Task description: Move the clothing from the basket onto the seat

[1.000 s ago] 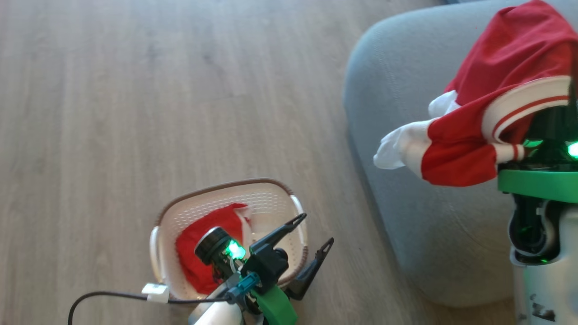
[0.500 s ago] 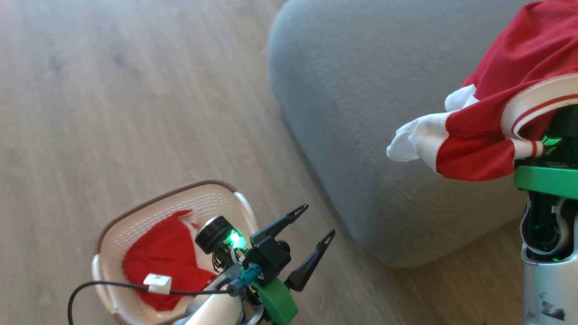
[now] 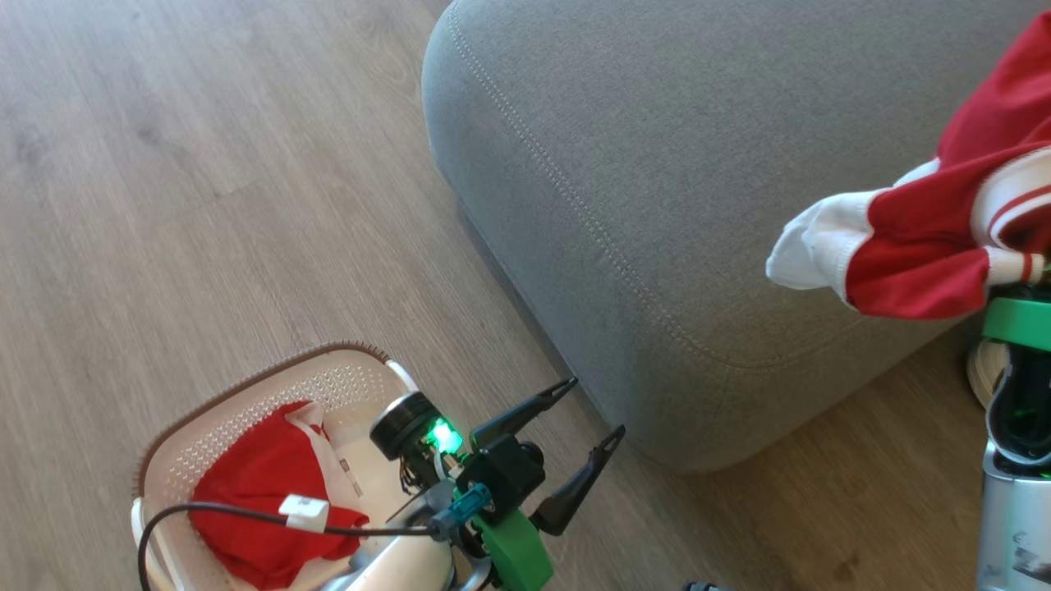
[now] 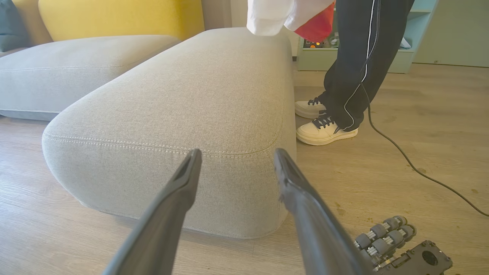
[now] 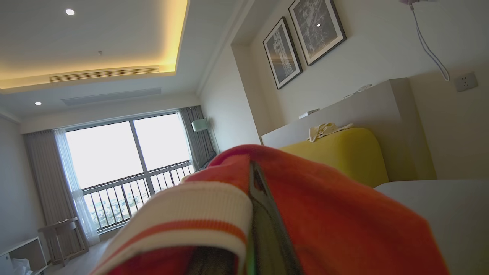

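Note:
One red garment [image 3: 263,492] with a white panel lies in the cream basket [image 3: 246,392] on the floor at the lower left. My left gripper [image 3: 595,405] hangs open and empty between the basket and the corner of the grey seat [image 3: 698,164]; in the left wrist view its fingers [image 4: 179,191] point at the seat's front face [image 4: 183,114]. The second red garment [image 3: 920,254], with white sleeve and striped cuff, hangs over the seat's right part. It is draped around my right gripper [image 5: 250,175], which is shut on it, one dark finger [image 5: 263,214] showing through the cloth.
A person's dark trouser legs and white shoes [image 4: 324,130] stand on the wood floor just right of the seat. A black cable [image 4: 401,152] trails across the floor there. My wheeled base [image 4: 386,233] shows at the lower right. A yellow backrest [image 4: 114,15] rises behind the seat.
The head camera has turned, so the seat comes in larger and further left and the basket slides to the lower left. The left gripper stays open; the right one still holds its garment.

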Robot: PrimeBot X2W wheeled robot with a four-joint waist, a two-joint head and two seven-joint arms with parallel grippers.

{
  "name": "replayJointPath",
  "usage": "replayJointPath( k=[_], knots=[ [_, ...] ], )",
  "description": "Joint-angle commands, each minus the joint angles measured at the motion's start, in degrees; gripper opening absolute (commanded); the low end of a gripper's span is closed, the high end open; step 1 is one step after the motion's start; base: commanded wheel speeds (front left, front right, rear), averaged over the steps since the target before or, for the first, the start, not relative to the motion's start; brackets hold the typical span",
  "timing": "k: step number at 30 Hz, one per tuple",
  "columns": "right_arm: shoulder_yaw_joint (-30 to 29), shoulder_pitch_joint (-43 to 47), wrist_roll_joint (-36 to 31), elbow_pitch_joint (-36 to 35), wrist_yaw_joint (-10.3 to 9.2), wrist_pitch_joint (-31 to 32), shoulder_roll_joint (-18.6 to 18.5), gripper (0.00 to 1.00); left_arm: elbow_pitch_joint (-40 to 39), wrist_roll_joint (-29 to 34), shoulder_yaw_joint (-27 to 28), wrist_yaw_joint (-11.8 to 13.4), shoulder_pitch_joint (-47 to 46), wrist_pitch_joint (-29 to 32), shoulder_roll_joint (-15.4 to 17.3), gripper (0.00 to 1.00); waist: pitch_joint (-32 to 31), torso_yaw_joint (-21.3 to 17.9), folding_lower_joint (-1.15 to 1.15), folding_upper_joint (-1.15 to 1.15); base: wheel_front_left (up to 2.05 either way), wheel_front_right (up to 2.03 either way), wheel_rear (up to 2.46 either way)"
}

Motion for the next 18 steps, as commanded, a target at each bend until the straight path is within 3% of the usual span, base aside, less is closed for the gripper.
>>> replayJointPath(
  k=[1, 9, 18],
  knots=[
    [0.84, -0.17, -0.4, -2.49, 0.41, -0.12, 0.24, 0.0, -1.53, -0.48, 1.55, -0.07, -2.51, -0.29, -0.38, 1.0, -0.03, 0.04, 0.0, 0.0, 0.0, 0.0, 0.0],
    [0.12, -0.5, -0.33, -1.83, 0.41, -0.12, 0.32, 0.0, -1.68, -0.51, 2.07, -0.08, -1.9, -0.29, -0.3, 1.0, -0.22, 0.31, 0.0, 0.0, 0.0, 0.0, 0.0],
    [-3.54, -5.75, -1.91, 2.1, 0.41, -0.12, -3.07, 0.0, -1.36, 0.7, 1.62, -0.08, -3.17, -0.29, 0.59, 1.0, 4.92, 2.0, 0.0, 0.0, 0.0, 0.0, 0.0]
  ],
)
